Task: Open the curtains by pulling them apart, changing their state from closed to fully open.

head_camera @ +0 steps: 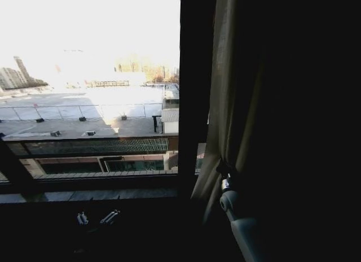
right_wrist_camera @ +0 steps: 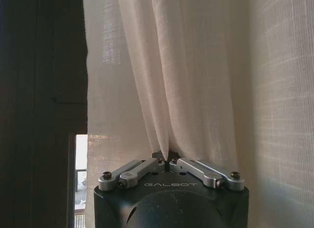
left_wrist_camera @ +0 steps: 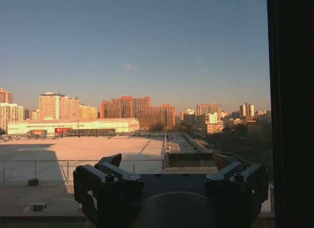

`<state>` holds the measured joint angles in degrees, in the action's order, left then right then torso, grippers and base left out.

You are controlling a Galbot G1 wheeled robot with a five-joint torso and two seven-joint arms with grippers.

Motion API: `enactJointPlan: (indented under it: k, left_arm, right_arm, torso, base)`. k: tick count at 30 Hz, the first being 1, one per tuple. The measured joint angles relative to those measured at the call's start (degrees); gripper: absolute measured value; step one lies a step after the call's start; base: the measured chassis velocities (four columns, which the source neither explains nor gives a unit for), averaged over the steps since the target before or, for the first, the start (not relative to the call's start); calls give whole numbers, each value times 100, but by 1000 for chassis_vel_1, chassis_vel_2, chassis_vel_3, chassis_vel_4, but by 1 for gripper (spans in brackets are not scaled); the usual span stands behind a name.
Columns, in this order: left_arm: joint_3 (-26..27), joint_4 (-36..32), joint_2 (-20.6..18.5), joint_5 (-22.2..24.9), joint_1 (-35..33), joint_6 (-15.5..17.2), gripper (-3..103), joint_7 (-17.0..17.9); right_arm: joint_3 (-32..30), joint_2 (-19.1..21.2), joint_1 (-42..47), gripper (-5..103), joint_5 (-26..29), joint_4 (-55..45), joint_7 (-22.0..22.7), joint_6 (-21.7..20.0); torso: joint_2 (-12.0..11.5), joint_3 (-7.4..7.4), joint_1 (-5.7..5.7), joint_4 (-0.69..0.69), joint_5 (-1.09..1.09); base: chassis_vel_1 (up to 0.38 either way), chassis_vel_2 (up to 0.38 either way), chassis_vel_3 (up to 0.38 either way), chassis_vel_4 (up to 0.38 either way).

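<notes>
Sheer cream fabric, finely woven and hanging in long vertical pleats, makes up the curtains (head_camera: 225, 104), which stand bunched at the right of the window, just beside the dark window frame (head_camera: 194, 92). To the left of the frame the glass is bare and the rooftops outside show through. Such cloth is, by my judgement, light and very soft: it should follow a sideways pull with little resistance, but it will fold, slip and gather rather than move as one sheet, and a thin pinch could slide out of it. The best hold looks to be a gathered bundle of pleats near the inner edge, taken low enough for the arm to carry it across.

The right gripper (right_wrist_camera: 168, 161) has just that hold: its jaws are drawn tight together on a pinched fold of the curtains (right_wrist_camera: 167, 90), the pleats converging into the closed tips. In the head view it sits low at the fabric's inner edge (head_camera: 224, 171). The left gripper (left_wrist_camera: 169, 171) hangs before the bare glass, its jaws spread wide and touching nothing.
</notes>
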<state>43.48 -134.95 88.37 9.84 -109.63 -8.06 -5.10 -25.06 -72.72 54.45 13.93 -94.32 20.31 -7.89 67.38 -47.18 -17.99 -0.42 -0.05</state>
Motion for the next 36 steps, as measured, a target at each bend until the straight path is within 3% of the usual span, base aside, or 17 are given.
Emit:
enactJointPlan:
  k: [10,22,25,27,29,32,33,35,36]
  left_arm:
    - [-44,18,11,15,18,-13,100,-2]
    - [36,64,-9,128,-33,-116,100,0]
    - [41,73,-11,151,-41,-131,100,-1]
    - [40,74,-14,157,-31,-132,100,0]
    - [29,74,-15,160,10,-127,100,0]
    - [20,74,-18,162,36,-112,100,1]
    - [13,71,-22,168,55,-92,100,2]
    - [13,64,-25,178,60,-77,100,2]
    - [12,50,-29,200,63,-42,100,5]
  right_arm:
    - [-900,309,-343,0,68,848,316,-89]
    - [-1374,390,-827,0,95,1793,742,-104]
    - [-1345,412,-697,-3,108,1597,658,-141]
    - [-1232,421,-513,1,173,1298,579,-216]
    - [-953,439,-89,12,350,586,493,-355]
    - [-724,462,205,17,499,38,484,-461]
    - [-445,479,501,28,650,-529,516,-567]
    - [-310,485,640,28,717,-798,547,-627]
    - [-151,488,808,33,785,-1110,572,-688]
  torso:
    - [0,0,0,-3,6]
    - [1,0,1,-2,4]
    - [0,0,0,-2,7]
    - [-1,-1,0,-3,9]
    - [-1,-1,0,-4,9]
    - [-1,-1,1,-3,8]
    - [0,0,0,-3,6]
    - [0,0,0,-2,6]
    - [0,0,0,-1,6]
  base:
    - [21,17,-17,-7]
    - [0,0,0,0]
    - [0,0,0,0]
    - [0,0,0,0]
    - [0,0,0,0]
    - [0,0,0,0]
    - [0,0,0,0]
    - [0,0,0,0]
    - [0,0,0,0]
